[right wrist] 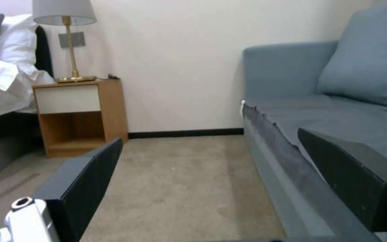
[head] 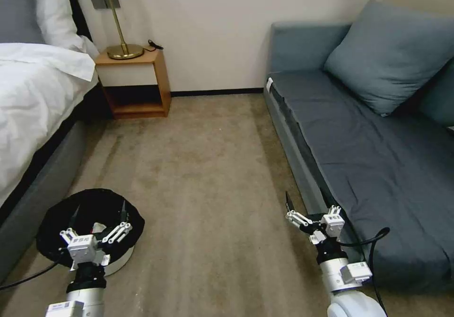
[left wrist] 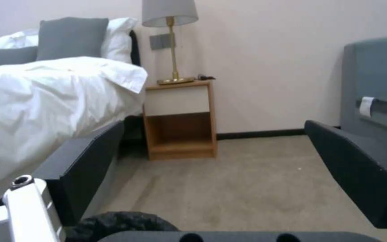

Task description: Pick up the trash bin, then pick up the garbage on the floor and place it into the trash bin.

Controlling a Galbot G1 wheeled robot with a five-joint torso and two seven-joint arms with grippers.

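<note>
Head view: one trash bin (head: 116,255) sits on the carpet (head: 203,180) by the bed (head: 33,118), under the left gripper (head: 98,213), fingers apart above its black bag. The right gripper (head: 307,203), also spread, hovers beside the sofa (head: 378,165).

Left wrist view: the bag's edge shows below the two spread fingers (left wrist: 86,164).

Right wrist view: two parted fingers (right wrist: 86,178) frame carpet and sofa.

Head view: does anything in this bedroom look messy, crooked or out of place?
Little stands out. The trash bin sits on the carpet beside the bed, under the open left gripper; its black bag drapes unevenly over the rim. The right gripper hangs open by the sofa.
</note>
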